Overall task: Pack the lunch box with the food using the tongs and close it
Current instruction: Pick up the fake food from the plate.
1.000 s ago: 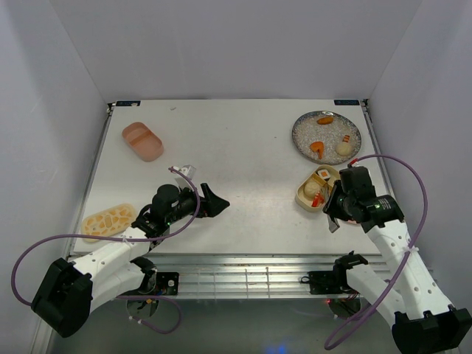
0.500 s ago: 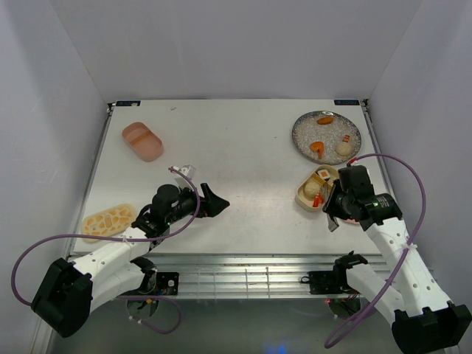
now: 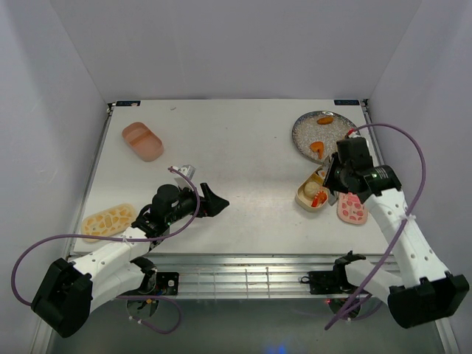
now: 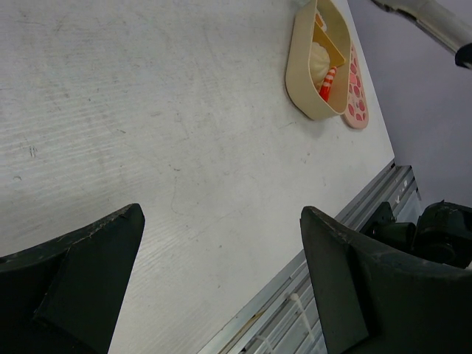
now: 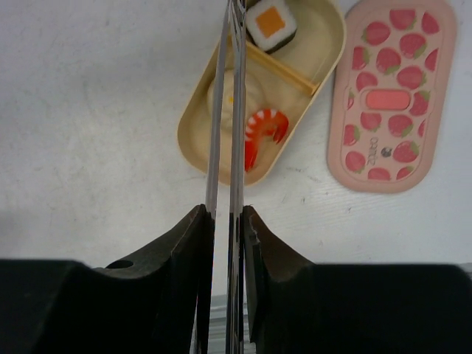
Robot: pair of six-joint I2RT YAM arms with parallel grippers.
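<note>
The right gripper (image 5: 225,214) clamped its jaws on the tongs (image 5: 223,110), blades pinched nearly together, above the tan lunch box tray (image 5: 333,44) on the bench (image 3: 243,147), food (image 5: 271,22) already inside, probably bound for the plate (image 3: 302,136) for more; the left gripper (image 4: 221,243) hung aside, jaws wide open

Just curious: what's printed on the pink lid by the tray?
Strawberries on the pink lid; best in right wrist view.

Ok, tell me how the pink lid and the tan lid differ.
The pink lid carries red strawberry shapes; the tan lid has a pale pebble pattern. The pink lid lies right beside the tan tray holding food; the tan lid lies apart, near the left front edge of the table. Both are oblong, round-cornered, lying flat, on no tray.
</note>
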